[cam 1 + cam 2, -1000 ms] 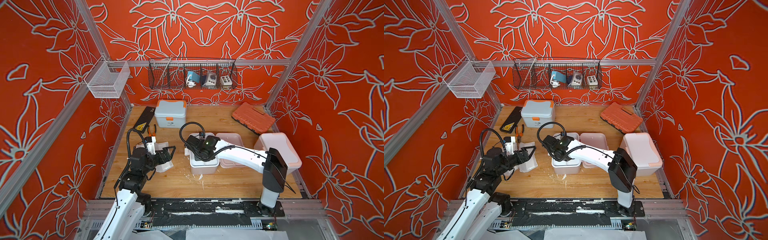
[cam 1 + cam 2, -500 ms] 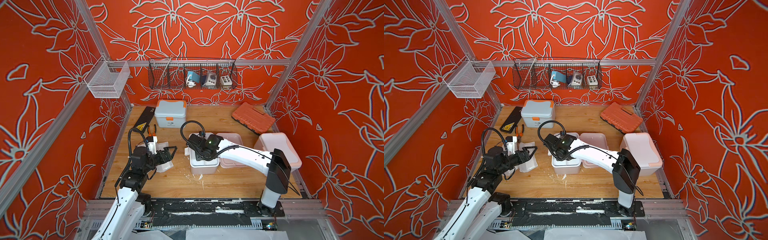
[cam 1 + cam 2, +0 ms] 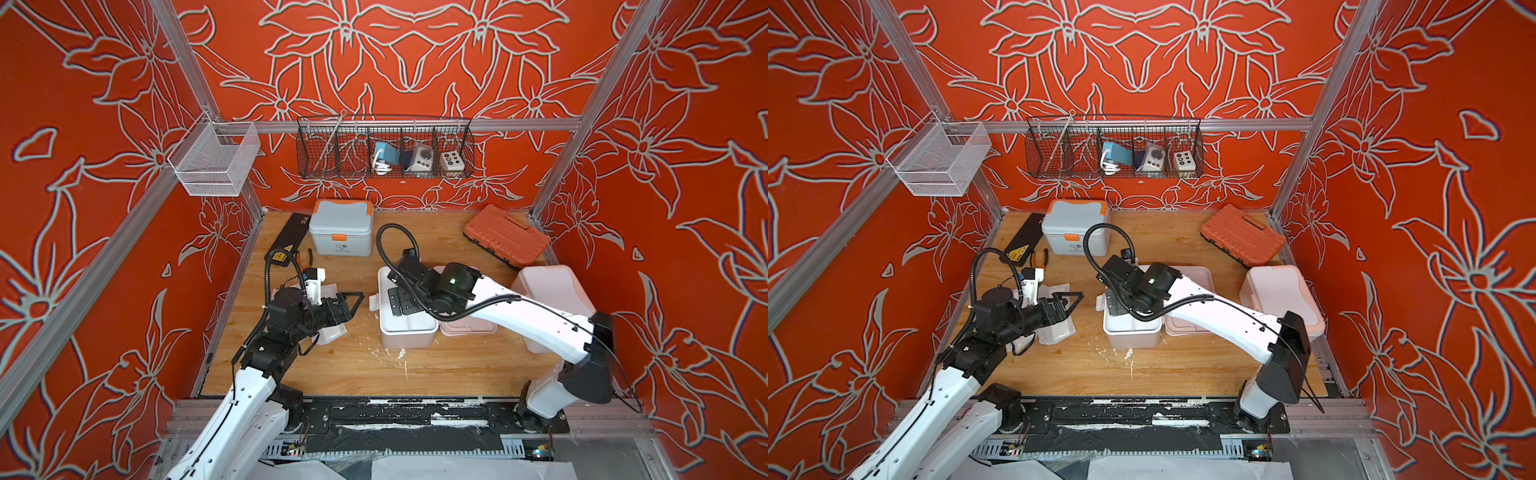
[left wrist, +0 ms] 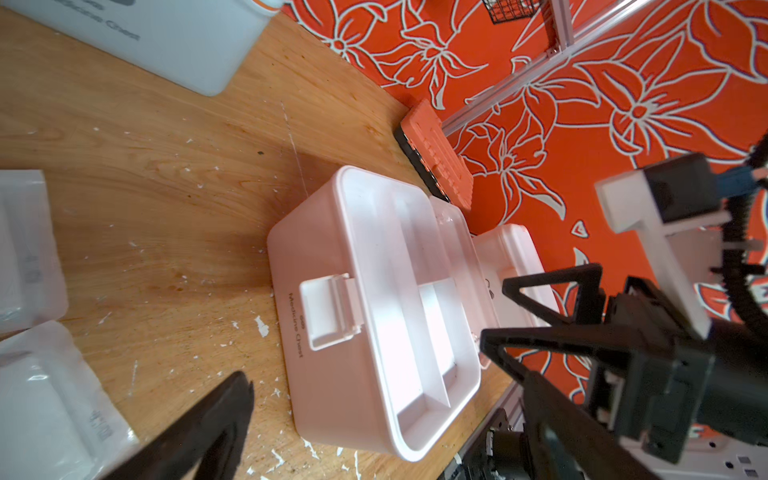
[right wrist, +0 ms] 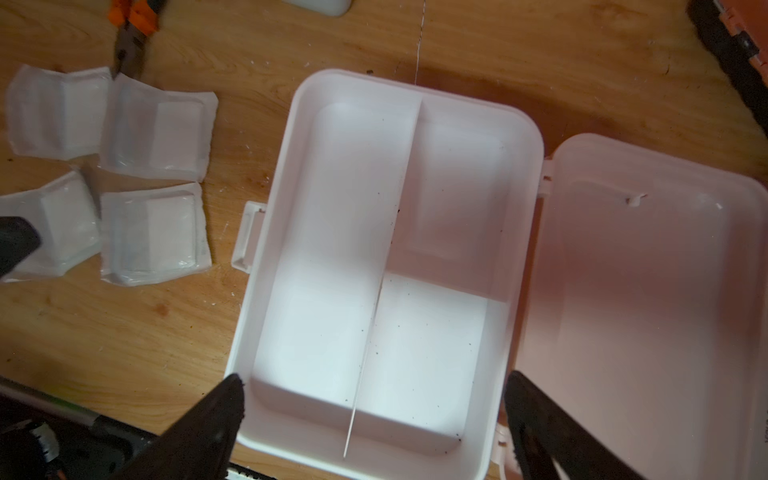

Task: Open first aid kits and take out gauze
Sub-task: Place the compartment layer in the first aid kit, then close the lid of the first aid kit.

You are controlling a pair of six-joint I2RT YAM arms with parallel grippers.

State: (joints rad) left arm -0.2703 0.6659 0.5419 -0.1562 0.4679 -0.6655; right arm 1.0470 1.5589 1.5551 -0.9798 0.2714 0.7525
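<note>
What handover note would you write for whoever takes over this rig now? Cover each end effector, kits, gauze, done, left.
Left end effector: open, above the gauze packets.
Right end effector: open, above the white kit.
White kit: lid open, empty; four packets lie beside it.
Done: white kit emptied.
To do: blue-grey kit at the back and pink kit on the right, both shut.

Robot test cell: aluminium frame (image 3: pixel 519 124), red floral wall panels (image 3: pixel 415 62), wooden tabletop (image 3: pixel 436 374), wire basket (image 3: pixel 332 153).
</note>
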